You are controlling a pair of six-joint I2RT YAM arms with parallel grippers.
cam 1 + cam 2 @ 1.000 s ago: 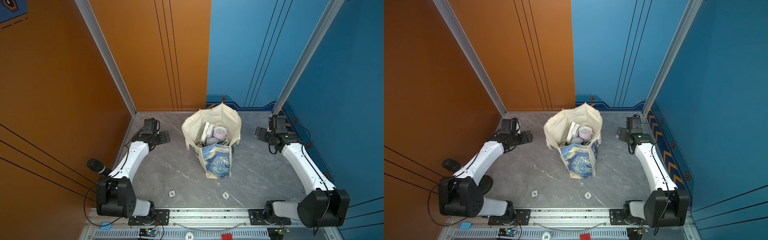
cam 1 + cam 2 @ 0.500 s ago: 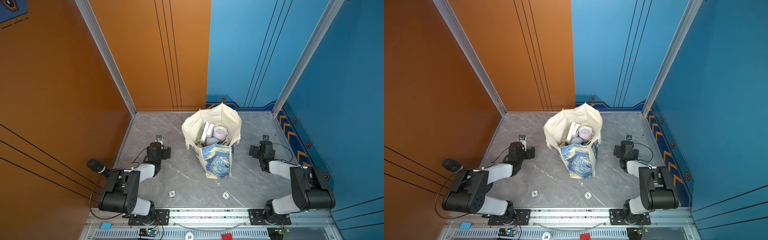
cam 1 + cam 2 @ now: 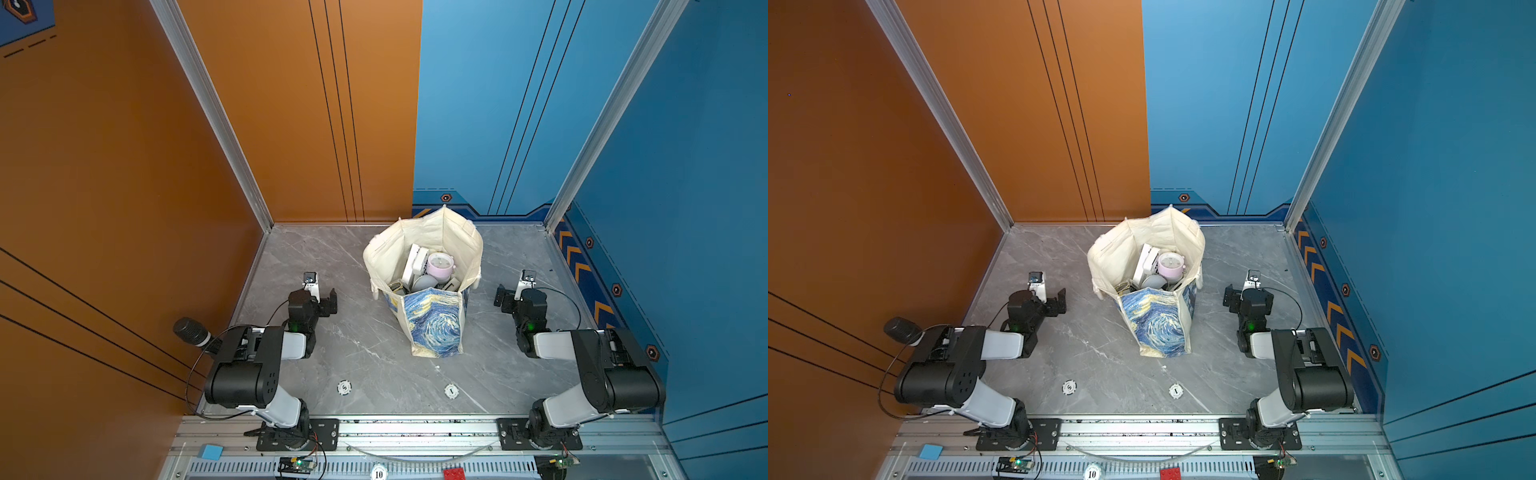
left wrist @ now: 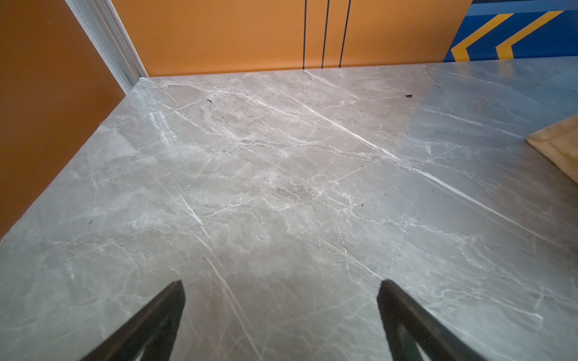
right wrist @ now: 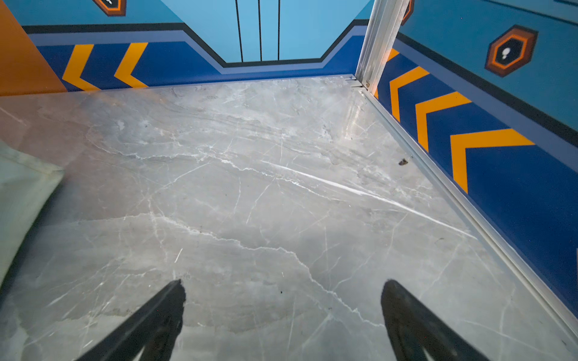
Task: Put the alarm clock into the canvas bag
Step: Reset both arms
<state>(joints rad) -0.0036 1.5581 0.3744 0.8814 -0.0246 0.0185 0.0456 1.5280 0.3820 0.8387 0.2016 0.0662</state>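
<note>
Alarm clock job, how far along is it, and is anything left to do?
Done: a pink alarm clock sits inside the open canvas bag. In hand: nothing. The left pincer and right pincer are both open and empty, low over the table on either side of the bag. Left: seemingly nothing, since no clock shows on the table outside the bag.

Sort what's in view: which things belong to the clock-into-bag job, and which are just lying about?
Part of the job:
- canvas bag, standing open
- pink alarm clock, already inside the bag among other items

Just lying about:
- microphone
- two round markers
- blue block
- red brick
</note>
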